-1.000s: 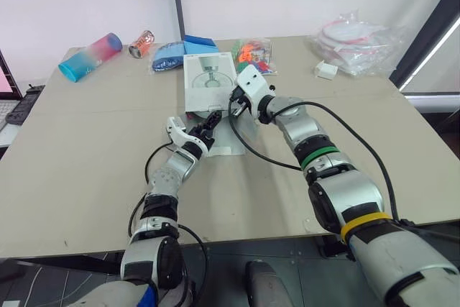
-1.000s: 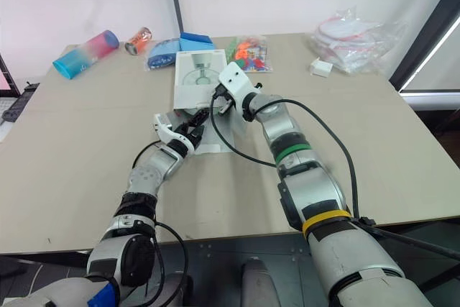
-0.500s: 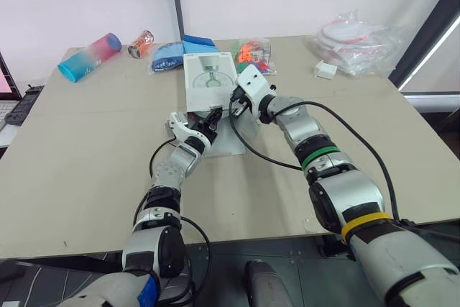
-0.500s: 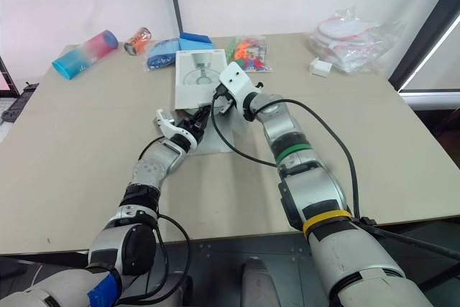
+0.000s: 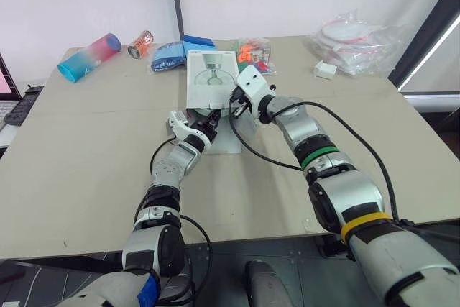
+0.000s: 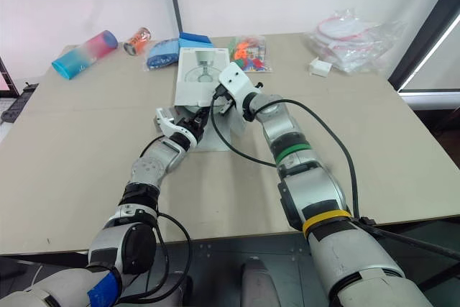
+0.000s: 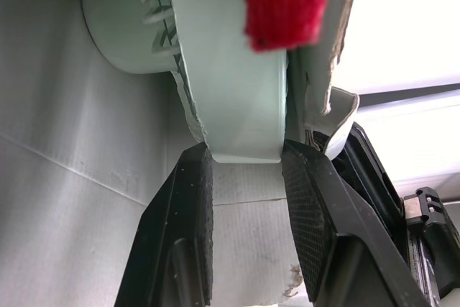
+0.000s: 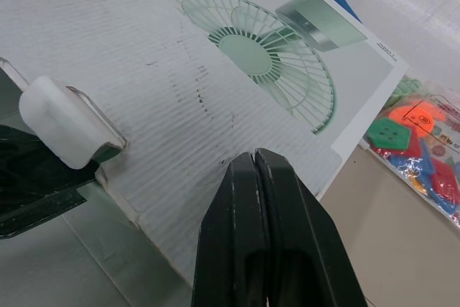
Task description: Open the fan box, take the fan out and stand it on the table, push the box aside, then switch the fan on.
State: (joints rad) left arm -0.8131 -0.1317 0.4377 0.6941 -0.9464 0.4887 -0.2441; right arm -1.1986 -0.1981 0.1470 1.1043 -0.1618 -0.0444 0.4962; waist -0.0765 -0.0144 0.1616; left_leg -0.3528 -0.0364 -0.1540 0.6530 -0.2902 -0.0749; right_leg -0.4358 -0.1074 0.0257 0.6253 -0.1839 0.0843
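"Gripping anything, the left tool [image 7: 244, 157]?"

"Yes. Its two fingers pinch the rim of the pale green fan [image 7: 230, 70]. The fan lies inside the fan box [image 5: 211, 80], towards the far edge of the bench [image 5: 86, 149], about midway along it."

"And the right tool [image 8: 255, 159]?"

"Fingers pressed together, nothing seen between them, at the opened flap [image 8: 215, 55] with the fan picture. Touching it or just beside it, I cannot tell."

"How far along, then?"

"I judge the box opened and the fan grasped but not out. Standing it on the bench, pushing the box aside and switching on are all left."

"Anything unclear?"

"Most of the fan is hidden by the box and the arms, and I can't find its switch. A red strip [image 7: 287, 1] by the rim is too blurred to name."
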